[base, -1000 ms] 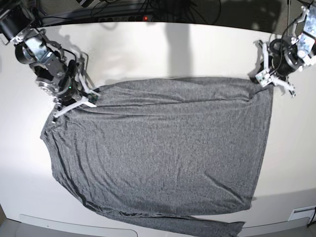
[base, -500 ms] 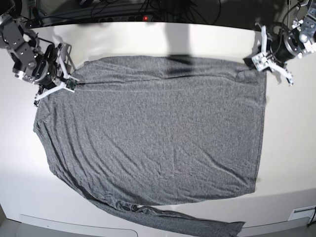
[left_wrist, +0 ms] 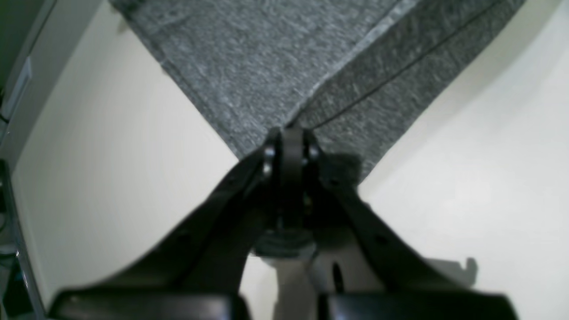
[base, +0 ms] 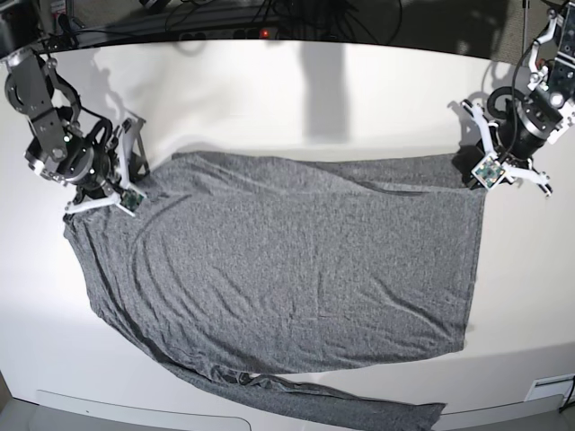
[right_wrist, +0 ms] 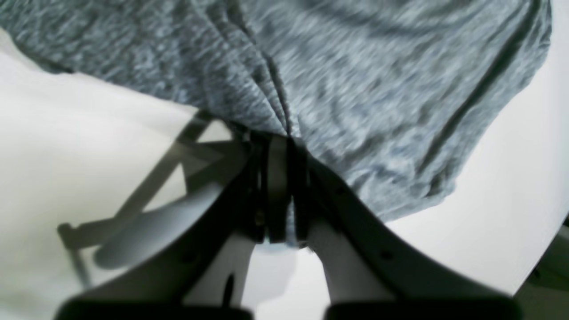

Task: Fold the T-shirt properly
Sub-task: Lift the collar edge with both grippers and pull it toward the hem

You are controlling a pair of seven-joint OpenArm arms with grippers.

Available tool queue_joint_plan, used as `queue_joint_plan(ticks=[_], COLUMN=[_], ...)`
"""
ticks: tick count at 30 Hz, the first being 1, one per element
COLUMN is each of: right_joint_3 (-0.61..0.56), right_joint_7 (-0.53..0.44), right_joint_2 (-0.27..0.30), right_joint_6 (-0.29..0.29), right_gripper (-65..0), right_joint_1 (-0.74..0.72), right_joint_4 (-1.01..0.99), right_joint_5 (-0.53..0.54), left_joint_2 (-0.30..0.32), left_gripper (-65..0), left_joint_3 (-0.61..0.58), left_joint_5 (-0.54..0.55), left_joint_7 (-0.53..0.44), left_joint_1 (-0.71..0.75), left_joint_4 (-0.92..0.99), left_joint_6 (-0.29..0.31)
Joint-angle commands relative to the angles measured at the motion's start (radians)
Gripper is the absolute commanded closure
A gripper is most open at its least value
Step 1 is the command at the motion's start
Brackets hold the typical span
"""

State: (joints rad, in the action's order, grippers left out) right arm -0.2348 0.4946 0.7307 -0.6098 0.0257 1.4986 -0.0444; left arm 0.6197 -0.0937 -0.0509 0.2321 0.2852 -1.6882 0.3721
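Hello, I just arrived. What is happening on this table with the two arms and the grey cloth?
A two-armed robot is working on folding a dark-grey T-shirt spread on a white table. The left gripper is shut on one far corner of the shirt, and the right gripper is shut on the other far corner. The cloth lies mostly flat with some wrinkles near the far edge. One long sleeve trails along the near edge. No fold is made yet.
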Motion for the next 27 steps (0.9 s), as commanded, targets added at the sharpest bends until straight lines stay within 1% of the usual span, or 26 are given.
queue_joint_plan(ticks=[1, 6, 10, 13, 15, 17, 19, 21, 25, 27], right_joint_3=[0.012, 0.012, 0.012, 0.012, 0.012, 0.012, 0.012, 0.012, 0.012, 0.012], right_joint_7=[-0.01, -0.027, -0.03, -0.045, -0.045, -0.045, -0.045, -0.046, -0.046, -0.046], right_joint_2=[0.01, -0.02, -0.045, -0.068, -0.089, -0.106, -0.119, -0.126, -0.127, -0.126], right_joint_6=[0.007, 0.007, 0.006, -0.001, -0.013, -0.013, -0.02, -0.028, -0.049, -0.05], right_gripper=[0.0, 0.0, 0.0, 0.0, 0.0, 0.0, 0.0, 0.0, 0.0, 0.0], right_joint_1=[-0.03, -0.104, -0.162, -0.204, -0.237, -0.266, -0.298, -0.324, -0.364, -0.374], right_joint_4=[-0.004, -0.101, -0.182, -0.243, -0.278, -0.306, -0.338, -0.365, -0.393, -0.395], right_joint_5=[0.0, 0.0, 0.001, 0.0, 0.0, 0.0, -0.001, -0.004, -0.004, -0.003], left_joint_2=[0.018, 0.014, 0.003, -0.006, -0.007, -0.008, -0.013, -0.021, -0.026, -0.026], left_gripper=[0.0, 0.0, 0.0, 0.0, 0.0, 0.0, 0.0, 0.0, 0.0, 0.0], left_joint_3=[0.009, 0.009, 0.009, 0.009, 0.009, 0.009, 0.009, 0.009, 0.009, 0.009], left_joint_5=[-0.001, 0.002, 0.019, 0.019, 0.019, 0.019, 0.037, 0.059, 0.06, 0.06], left_joint_7=[-0.023, -0.029, -0.077, -0.077, -0.085, -0.1, -0.107, -0.107, -0.133, -0.136], left_joint_1=[-0.013, -0.051, -0.101, -0.139, -0.164, -0.187, -0.206, -0.225, -0.257, -0.273], left_joint_4=[-0.007, 0.047, 0.141, 0.192, 0.22, 0.244, 0.269, 0.295, 0.353, 0.373], left_joint_6=[-0.016, -0.018, -0.017, -0.015, 0.0, 0.017, 0.034, 0.044, 0.048, 0.048])
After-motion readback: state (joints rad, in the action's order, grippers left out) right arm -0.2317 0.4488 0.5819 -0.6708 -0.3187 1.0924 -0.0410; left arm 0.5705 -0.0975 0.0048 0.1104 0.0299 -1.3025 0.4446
